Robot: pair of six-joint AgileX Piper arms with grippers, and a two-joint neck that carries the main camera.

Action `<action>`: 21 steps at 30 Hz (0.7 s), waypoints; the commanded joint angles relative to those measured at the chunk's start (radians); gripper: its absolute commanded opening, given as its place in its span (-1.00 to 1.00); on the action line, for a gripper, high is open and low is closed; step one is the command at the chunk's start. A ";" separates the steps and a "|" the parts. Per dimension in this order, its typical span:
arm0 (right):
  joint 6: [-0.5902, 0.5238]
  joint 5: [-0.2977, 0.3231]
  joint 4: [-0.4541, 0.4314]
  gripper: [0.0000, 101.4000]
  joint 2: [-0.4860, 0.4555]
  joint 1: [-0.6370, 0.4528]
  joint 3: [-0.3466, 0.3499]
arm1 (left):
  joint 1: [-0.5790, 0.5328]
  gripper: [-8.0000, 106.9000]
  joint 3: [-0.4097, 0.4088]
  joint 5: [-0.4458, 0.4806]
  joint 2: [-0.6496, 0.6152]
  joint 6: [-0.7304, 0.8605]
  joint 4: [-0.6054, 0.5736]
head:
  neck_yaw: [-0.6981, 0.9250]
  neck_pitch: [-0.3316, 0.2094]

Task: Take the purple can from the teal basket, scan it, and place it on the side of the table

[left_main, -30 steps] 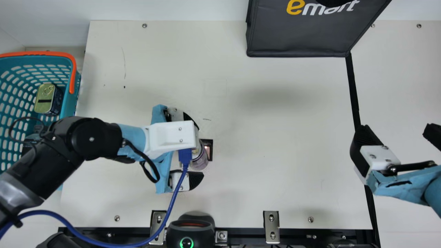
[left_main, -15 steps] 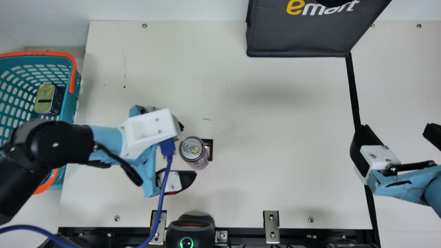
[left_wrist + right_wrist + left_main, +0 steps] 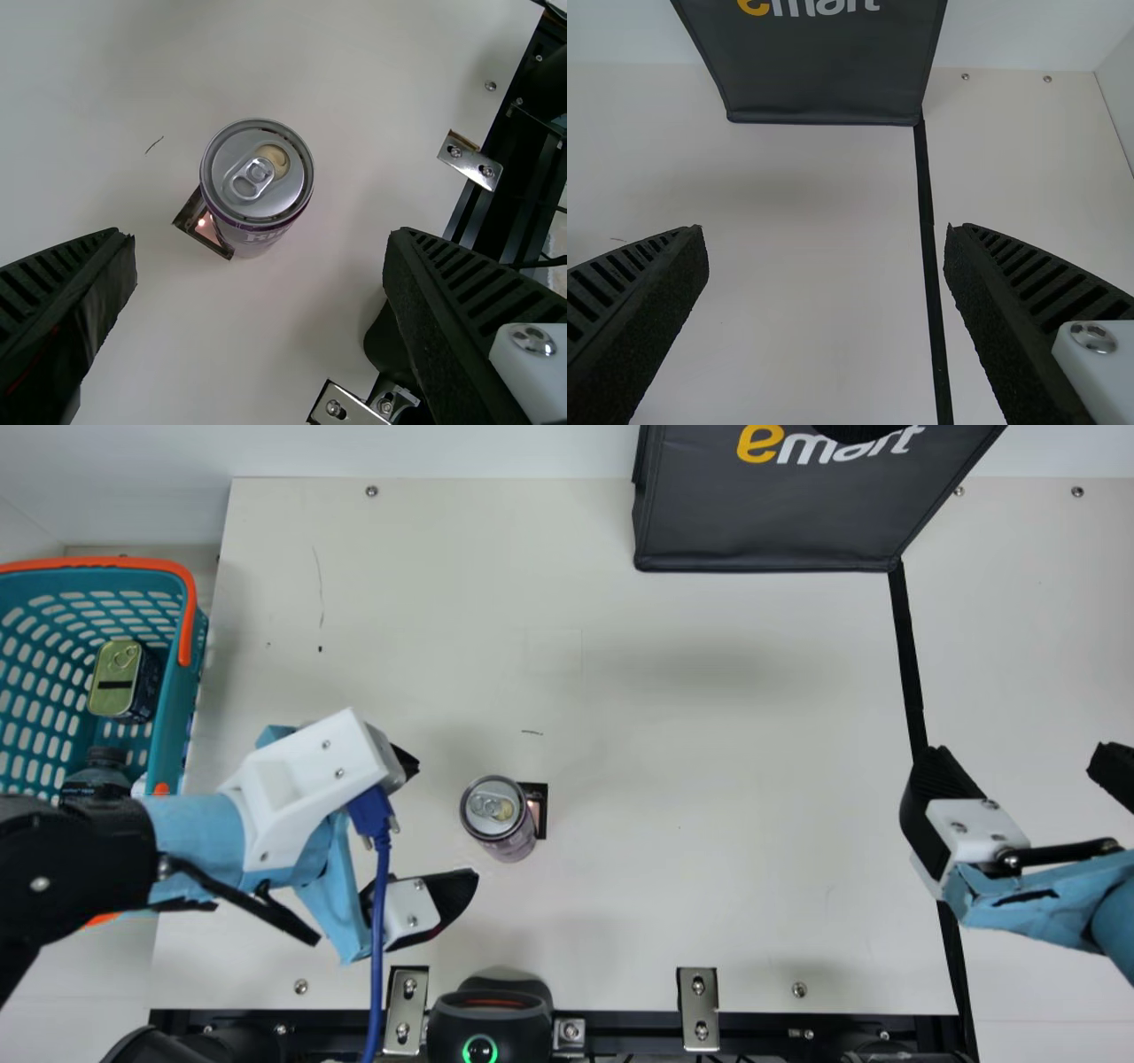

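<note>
Main view has the left arm reaching in from the left, over part of the teal basket [image 3: 168, 717], with its left hand [image 3: 446, 821] near the purple can [image 3: 498, 815] but not touching it. That hand is wide and holds nothing; in the left wrist view, its ribbed fingers stand well apart. A blue cable [image 3: 381, 930] hangs from it towards the view's bottom edge. The right hand [image 3: 1021, 751], likewise wide and holding nothing, is at the right side, partly over a black strip [image 3: 908, 646].

The can stands upright on the worktop [image 3: 709, 779], its ring-pull end up, just beside a small dark-framed window [image 3: 542, 806] with a light in it. In the basket lie a gold-topped tin [image 3: 115, 677] and a black-capped bottle [image 3: 96, 781], the latter partly hidden by the arm. A black bag [image 3: 771, 514] stands at the far edge.

The cream worktop has screws, scratches and small marks; metal brackets [image 3: 698, 1005] and a dark device with a green ring [image 3: 492, 1019] line its near edge. White walls rise behind.
</note>
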 commanded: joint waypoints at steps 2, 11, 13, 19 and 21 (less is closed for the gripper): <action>0.000 0.000 0.000 0.87 0.000 0.000 0.000 | -0.007 0.71 0.005 -0.008 -0.008 -0.027 0.003 | 0.002 -0.029; 0.000 0.000 0.000 0.87 0.000 0.000 0.000 | -0.039 0.71 0.049 -0.074 -0.008 -0.005 0.004 | 0.002 -0.029; 0.000 0.000 0.000 0.87 0.000 0.000 0.000 | -0.042 0.71 0.069 -0.096 -0.006 0.011 0.000 | 0.002 -0.029; 0.000 0.000 0.000 0.87 0.000 0.000 0.000 | -0.042 0.71 0.126 -0.160 0.009 0.071 -0.035 | 0.002 -0.029; 0.000 0.000 0.000 0.87 0.000 0.000 0.000 | -0.041 0.71 0.141 -0.179 0.016 0.092 -0.054 | 0.002 -0.029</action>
